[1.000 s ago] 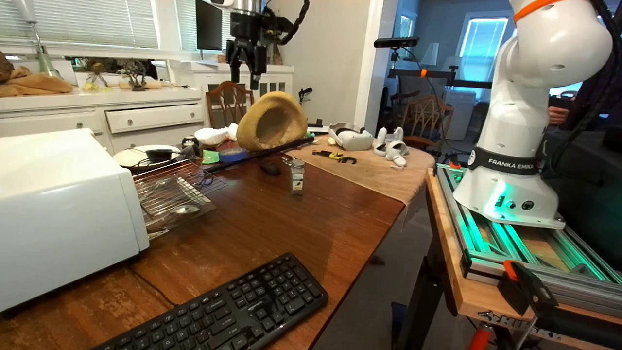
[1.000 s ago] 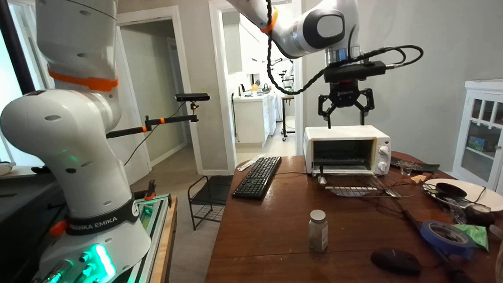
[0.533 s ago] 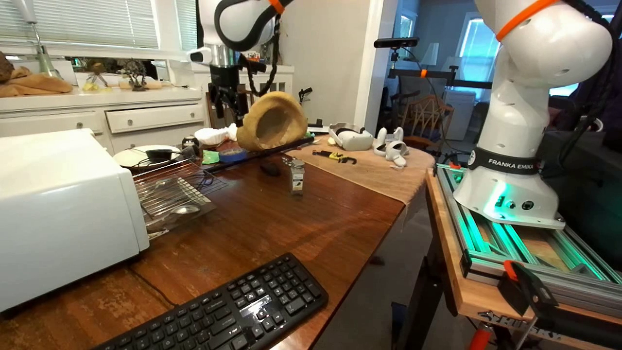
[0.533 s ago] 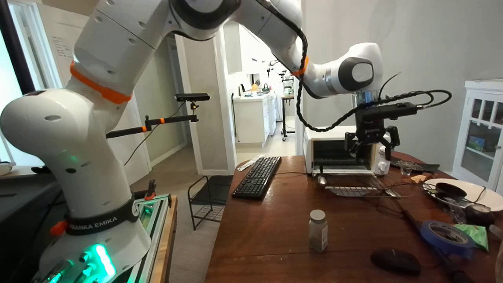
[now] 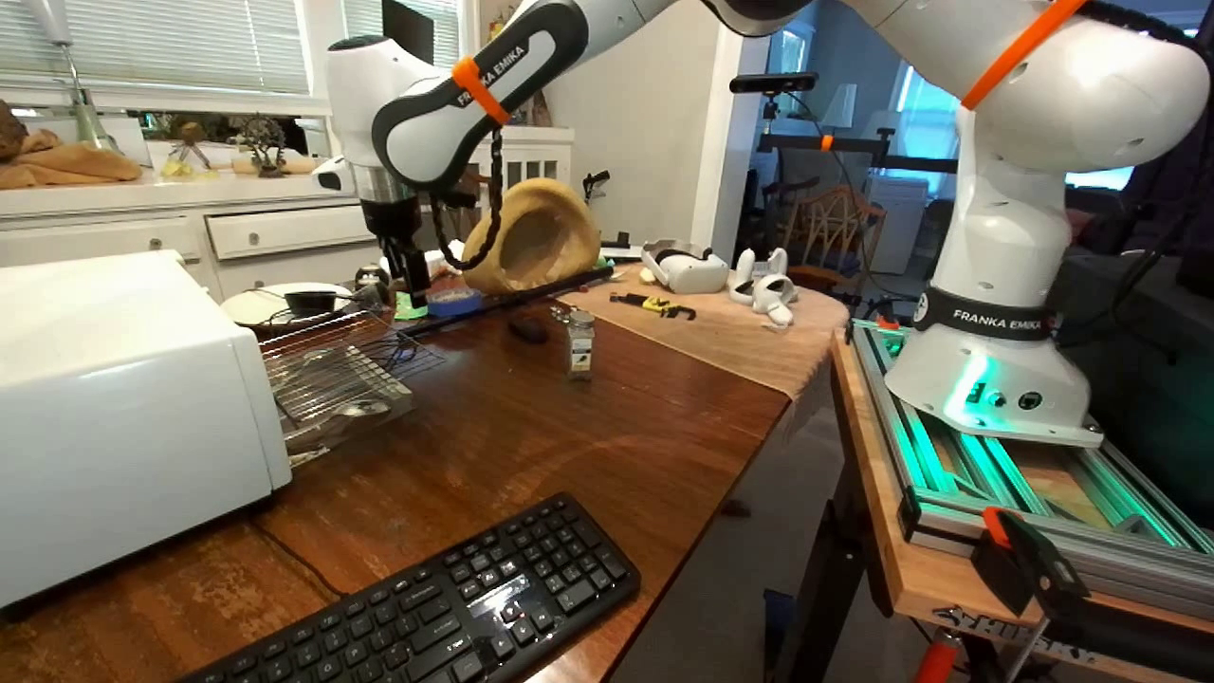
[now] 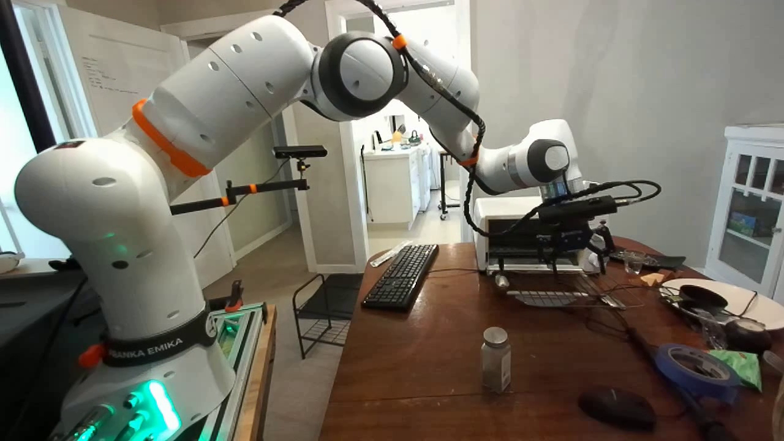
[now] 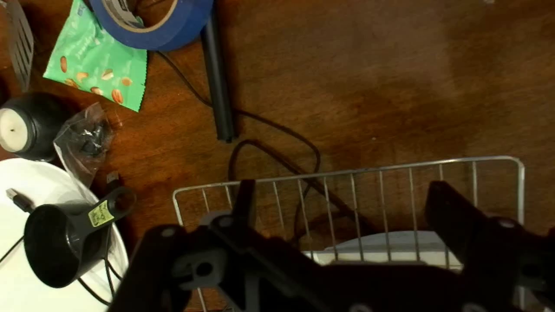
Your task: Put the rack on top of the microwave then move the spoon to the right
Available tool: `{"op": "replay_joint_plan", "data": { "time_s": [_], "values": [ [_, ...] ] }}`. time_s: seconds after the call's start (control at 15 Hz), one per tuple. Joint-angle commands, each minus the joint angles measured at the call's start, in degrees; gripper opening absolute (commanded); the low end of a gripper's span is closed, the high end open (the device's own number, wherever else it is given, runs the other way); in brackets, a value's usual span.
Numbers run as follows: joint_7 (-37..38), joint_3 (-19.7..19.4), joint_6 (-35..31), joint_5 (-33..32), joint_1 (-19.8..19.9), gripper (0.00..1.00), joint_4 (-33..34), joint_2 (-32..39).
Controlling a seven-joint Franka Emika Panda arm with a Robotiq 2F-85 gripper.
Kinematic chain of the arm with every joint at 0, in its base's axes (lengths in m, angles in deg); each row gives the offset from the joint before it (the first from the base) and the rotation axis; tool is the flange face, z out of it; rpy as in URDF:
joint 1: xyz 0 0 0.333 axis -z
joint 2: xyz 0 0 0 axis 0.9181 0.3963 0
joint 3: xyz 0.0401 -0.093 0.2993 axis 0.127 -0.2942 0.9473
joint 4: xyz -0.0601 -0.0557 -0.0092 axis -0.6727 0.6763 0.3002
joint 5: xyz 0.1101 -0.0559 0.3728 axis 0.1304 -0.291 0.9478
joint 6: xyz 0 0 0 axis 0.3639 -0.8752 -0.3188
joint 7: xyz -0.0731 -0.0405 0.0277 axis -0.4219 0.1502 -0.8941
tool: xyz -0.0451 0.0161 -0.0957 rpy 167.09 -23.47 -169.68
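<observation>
Though long axis is unclear | wrist view | rack [image 7: 356, 208]: upper edge near-crosswise

In an exterior view: microwave [image 5: 142, 408] at left, rack [image 5: 330, 353] just right of it, keyboard [image 5: 432, 607] at bottom, jar [image 5: 579, 351] mid-frame, mouse [image 5: 527, 329] behind jar.

Rack [image 5: 327, 356] metal; microwave [image 5: 133, 408] smooth, glossy; tabletop [image 5: 512, 441] glossy wood.

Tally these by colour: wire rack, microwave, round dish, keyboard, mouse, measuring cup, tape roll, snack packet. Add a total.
Silver: 1 (flat rectangular metal wire rack)
White: 2 (large boxy microwave, round dish)
Black: 3 (rectangular keyboard, rounded mouse, handled measuring cup)
Blue: 1 (ring-shaped tape roll)
Green: 1 (printed snack packet)
Total: 8
</observation>
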Motion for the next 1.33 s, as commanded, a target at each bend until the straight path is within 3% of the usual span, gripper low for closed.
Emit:
{"op": "replay_joint_plan", "data": {
  "time_s": [0.0,0.53,1.27],
  "values": [
    [8.6,-1.7,2.6,-2.1,-1.6,1.00,8.9,6.7],
    [6.4,1.1,10.4,-0.4,-0.8,1.00,19.0,13.5],
    [4.2,0.8,13.7,-0.5,-1.3,1.00,29.1,21.2]
  ]
}}
